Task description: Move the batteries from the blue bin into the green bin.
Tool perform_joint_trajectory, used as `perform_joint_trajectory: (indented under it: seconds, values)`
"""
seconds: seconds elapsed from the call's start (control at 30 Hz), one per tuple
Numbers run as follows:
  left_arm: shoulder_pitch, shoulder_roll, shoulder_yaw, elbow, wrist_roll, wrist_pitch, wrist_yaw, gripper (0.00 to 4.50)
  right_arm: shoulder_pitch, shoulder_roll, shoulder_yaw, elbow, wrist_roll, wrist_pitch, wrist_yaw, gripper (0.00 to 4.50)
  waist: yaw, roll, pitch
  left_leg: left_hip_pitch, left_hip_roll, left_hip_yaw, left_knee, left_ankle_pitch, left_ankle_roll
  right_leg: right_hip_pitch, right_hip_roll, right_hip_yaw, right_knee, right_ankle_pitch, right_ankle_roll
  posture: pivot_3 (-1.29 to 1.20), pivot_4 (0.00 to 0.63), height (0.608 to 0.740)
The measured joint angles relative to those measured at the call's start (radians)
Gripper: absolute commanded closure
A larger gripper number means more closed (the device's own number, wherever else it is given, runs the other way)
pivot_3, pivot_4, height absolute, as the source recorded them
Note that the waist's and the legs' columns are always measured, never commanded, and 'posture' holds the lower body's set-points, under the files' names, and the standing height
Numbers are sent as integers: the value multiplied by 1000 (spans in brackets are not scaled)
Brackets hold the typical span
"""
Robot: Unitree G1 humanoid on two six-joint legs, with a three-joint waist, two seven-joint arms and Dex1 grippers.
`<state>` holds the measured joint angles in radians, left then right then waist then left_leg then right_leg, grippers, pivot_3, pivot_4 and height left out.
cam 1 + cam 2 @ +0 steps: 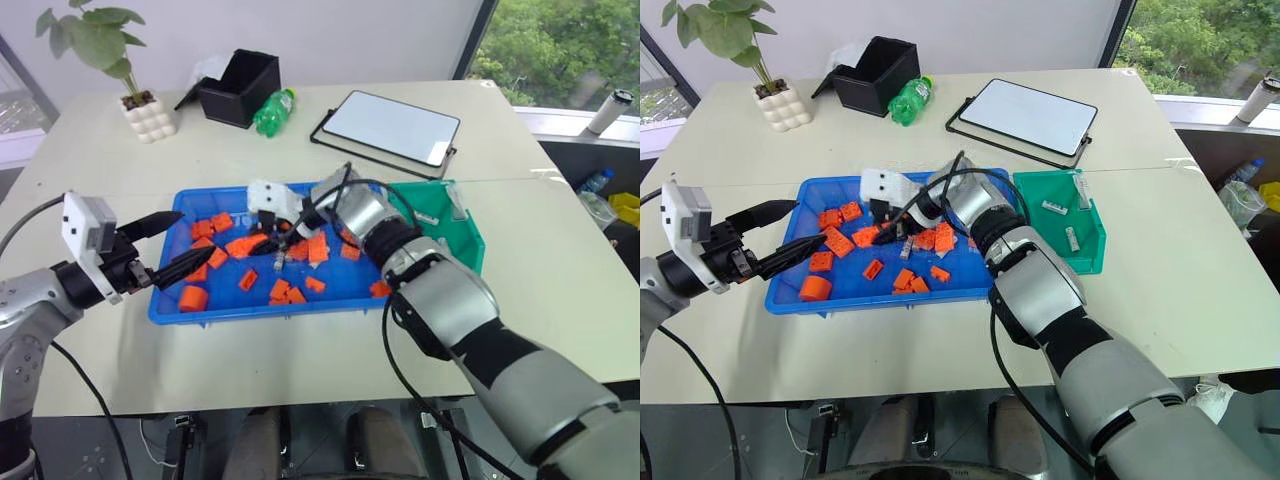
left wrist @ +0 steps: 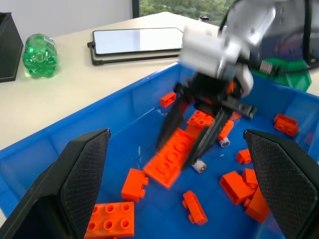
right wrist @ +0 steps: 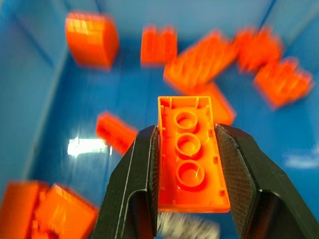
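Batteries (image 2: pixel 200 166) – small metal cylinders | right pincer (image 3: pixel 187 164) clamps studded orange block (image 3: pixel 190 154)

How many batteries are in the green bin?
2 batteries in the green bin: one at its left, one near its front. Others may be hidden.

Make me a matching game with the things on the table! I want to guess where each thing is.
Things:
1. orange block
2. batteries
3. green bottle
4. plant pot

Places:
A. at the table's far left corner
B. lying beside the black box
C. clamped in the right gripper
D. inside the green bin

Pairs: 1-C, 2-D, 3-B, 4-A
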<state>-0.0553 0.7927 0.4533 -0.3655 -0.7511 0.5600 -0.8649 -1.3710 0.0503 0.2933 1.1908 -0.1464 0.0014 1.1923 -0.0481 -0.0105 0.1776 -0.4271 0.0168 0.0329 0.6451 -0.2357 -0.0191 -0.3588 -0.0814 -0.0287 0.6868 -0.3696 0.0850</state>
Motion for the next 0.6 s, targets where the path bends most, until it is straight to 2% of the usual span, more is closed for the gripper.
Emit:
perform_joint_trajectory:
  seconds: [0.2,0.53,0.6]
  values:
    - [-26,0,-5,0,-2,1,0,0,-1,107,-6,-8,-1,-44,-72,3334,-1,0,0,0,0,0,0,0,0,0,0,0,0,0,0,0,150,740]
    - [22,0,-1,-49,-25,8,30,0,27,130,16,61,-80,-171,-234,3334,0,-1,0,0,-1,0,0,0,-1,0,-1,0,0,0,0,0,150,740]
    - [25,0,0,-51,-26,10,37,0,27,128,16,67,-85,-179,-242,2287,-1,-1,0,0,0,0,0,0,-1,0,-1,0,0,0,0,0,150,740]
